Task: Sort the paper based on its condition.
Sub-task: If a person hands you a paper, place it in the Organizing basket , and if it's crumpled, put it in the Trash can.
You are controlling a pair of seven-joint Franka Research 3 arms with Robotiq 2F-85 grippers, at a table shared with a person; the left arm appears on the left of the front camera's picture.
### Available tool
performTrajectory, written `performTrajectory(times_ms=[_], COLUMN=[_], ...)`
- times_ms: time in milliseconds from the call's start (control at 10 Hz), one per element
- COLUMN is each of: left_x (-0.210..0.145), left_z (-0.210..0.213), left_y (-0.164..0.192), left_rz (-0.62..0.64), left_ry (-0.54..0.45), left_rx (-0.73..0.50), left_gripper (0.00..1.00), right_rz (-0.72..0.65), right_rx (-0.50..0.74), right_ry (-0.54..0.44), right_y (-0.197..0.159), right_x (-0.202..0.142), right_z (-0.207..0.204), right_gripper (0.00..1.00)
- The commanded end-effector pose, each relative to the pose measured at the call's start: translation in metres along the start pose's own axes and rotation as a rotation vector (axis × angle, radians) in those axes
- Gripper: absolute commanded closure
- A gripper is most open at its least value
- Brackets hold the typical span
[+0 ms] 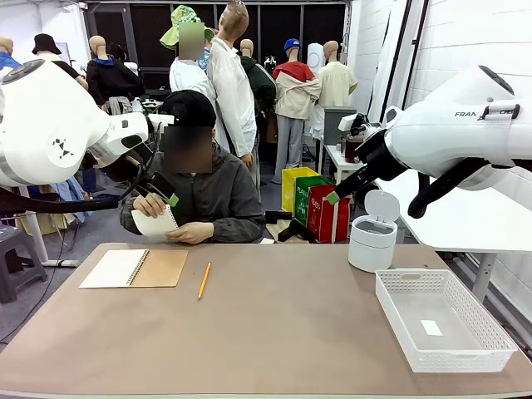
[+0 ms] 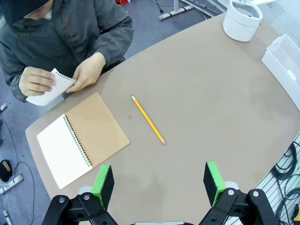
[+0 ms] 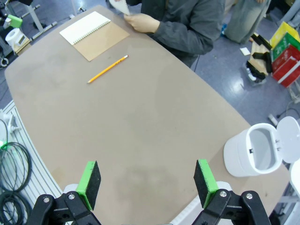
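Paper (image 1: 156,224) held up by person (image 1: 218,195) at table's (image 1: 274,332) far-left edge, just behind open notebook (image 1: 133,268); pencil (image 1: 204,280) beside it. Left gripper (image 2: 159,183) above table, fingers wide apart, empty. Right gripper (image 3: 147,180) likewise spread, empty, w/ bin (image 3: 255,150) nearby.

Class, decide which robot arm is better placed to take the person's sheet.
Left: the left gripper, open, hangs on the paper's side; the right gripper sits far off by the bin.
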State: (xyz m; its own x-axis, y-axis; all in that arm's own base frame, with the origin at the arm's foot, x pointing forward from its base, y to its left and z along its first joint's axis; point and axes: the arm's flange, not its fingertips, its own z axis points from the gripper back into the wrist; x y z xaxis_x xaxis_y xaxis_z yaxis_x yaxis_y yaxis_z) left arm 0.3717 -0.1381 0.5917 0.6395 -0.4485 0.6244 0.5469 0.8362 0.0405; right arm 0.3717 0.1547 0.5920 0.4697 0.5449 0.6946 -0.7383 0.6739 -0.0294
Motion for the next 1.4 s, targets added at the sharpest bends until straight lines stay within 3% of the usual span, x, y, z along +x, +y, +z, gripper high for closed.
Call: performTrajectory(times_ms=[0,1300], left_x=[0.0011,0.0011], left_z=[0.0016,0.0016], left_y=[0.0010,0.0010], left_rz=[0.001,0.001], left_ry=[-0.004,-0.004], left_rx=[0.001,0.001], left_gripper=[0.00,0.00], right_rz=[-0.001,-0.001], right_rx=[0.004,0.004], right_ry=[-0.001,-0.001], right_y=[-0.0002,-0.0002], right_x=[-0.0004,-0.0004], right_z=[-0.0002,-0.0002], right_gripper=[0.00,0.00])
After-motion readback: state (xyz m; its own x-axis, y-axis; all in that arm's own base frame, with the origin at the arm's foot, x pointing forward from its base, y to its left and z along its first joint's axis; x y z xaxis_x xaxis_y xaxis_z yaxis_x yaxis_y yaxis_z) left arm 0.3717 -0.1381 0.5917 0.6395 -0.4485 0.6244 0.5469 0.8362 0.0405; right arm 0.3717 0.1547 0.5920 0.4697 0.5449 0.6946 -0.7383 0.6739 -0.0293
